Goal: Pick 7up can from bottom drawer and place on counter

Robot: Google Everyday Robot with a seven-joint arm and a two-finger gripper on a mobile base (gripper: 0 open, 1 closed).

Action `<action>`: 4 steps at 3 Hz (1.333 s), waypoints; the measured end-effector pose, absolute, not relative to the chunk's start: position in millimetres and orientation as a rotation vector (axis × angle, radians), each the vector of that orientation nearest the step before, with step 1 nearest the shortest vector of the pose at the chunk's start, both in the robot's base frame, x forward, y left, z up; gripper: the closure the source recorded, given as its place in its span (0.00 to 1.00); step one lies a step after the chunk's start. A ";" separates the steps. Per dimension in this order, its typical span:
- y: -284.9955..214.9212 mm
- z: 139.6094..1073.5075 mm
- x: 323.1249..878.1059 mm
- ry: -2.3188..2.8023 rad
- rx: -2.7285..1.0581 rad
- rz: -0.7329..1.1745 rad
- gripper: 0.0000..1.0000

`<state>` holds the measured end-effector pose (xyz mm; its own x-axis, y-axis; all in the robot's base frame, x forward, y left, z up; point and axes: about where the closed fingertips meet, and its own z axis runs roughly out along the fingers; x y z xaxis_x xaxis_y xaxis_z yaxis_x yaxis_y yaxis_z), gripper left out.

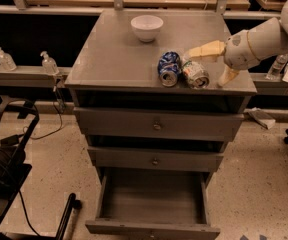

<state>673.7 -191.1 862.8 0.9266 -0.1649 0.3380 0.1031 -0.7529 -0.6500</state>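
The 7up can lies on its side on the counter, near its front right edge, touching or almost touching the blue-and-white soda can to its left. My gripper is open just right of the 7up can, one finger stretched behind the can and the other finger pointing down at the counter's right edge. It holds nothing. The bottom drawer is pulled out below, and its floor is bare.
A white bowl stands at the back middle of the counter. Two shallower drawers with round knobs are shut. Small bottles stand on a ledge at the left. A black cart frame is at the lower left.
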 end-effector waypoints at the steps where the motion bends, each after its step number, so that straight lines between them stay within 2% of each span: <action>1: -194.4 868.1 676.0 0.054 -2.361 -0.501 0.13; 3: -216.3 900.7 684.2 0.107 -2.354 -0.571 0.09; 4: -213.5 898.8 685.8 0.103 -2.351 -0.568 0.00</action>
